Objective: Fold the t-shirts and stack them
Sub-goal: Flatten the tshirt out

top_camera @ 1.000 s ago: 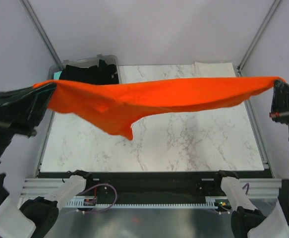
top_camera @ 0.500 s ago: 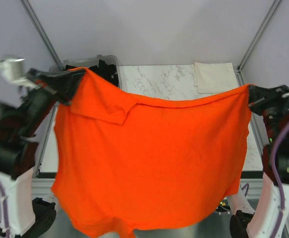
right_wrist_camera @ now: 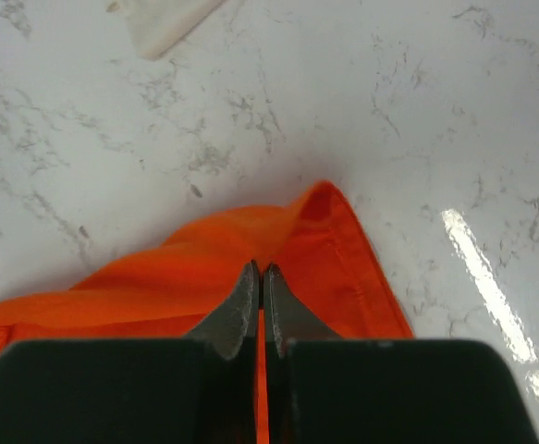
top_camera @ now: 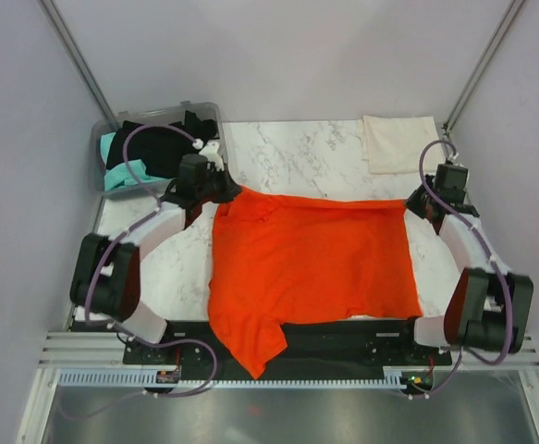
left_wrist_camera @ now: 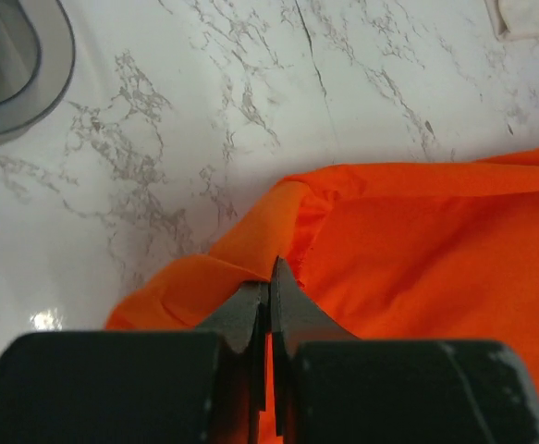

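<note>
Orange-red t-shirt: lay spread over the marble bench, near hem trailed past the front edge.
Left claw: clenched on the shirt's far left corner.
Right claw: clenched on its far right corner.
Cream-white t-shirt: sat folded, far right.
Grey bin: stood far left, held black t-shirt and teal t-shirt.
</note>
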Robot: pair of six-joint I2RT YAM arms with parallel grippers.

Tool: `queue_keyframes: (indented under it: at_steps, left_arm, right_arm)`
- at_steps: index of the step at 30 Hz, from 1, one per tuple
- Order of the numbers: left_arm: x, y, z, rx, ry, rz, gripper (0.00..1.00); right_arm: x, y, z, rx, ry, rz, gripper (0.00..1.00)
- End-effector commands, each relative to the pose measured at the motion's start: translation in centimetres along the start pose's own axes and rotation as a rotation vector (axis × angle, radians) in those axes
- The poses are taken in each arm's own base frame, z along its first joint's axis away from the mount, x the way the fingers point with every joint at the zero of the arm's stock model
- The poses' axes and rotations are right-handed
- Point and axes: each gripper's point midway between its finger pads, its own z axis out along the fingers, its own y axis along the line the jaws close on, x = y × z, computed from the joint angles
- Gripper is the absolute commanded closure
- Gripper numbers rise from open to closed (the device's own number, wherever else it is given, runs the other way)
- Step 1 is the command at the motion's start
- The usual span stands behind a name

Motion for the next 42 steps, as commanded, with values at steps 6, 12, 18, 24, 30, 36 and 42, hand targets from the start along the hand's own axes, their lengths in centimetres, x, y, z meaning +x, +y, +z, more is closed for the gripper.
queue_keyframes:
  at_steps: [6,12,18,24,30,36,42]
  left_arm:
    - [-5.9,-3.1,5.7,0.181,-0.172,0.003,0.98]
    - [-7.2,-3.1,4.4,0.143,-0.193,-0.058,0.98]
    - [-14.2,-4.9,-3.0,0.098,-0.356,0.005,0.98]
    - [-22.8,-9.3,-14.1,0.126,-0.613,0.079,0.98]
    - [-26.3,-13.0,-25.6,0.191,-0.825,0.104,0.96]
    - [-25.4,-16.1,-38.4,0.273,-0.989,0.135,0.95]
    - [-23.6,-18.0,-50.7,0.313,-1.197,0.187,0.98]
  right_arm:
    - [-4.9,0.1,5.5,0.06,-0.099,-0.084,1.0]
    - [-5.8,-0.5,5.2,0.115,-0.089,-0.115,1.0]
    - [-8.3,2.6,1.7,0.008,-0.153,-0.082,1.0]
    - [-13.9,8.7,-7.0,-0.222,-0.361,0.011,1.0]
    - [-18.2,12.8,-21.1,-0.411,-0.603,0.002,1.0]
    - [-19.6,14.7,-35.7,-0.543,-0.834,-0.049,1.0]
    - [-18.7,15.2,-46.3,-0.665,-1.01,-0.055,1.0]
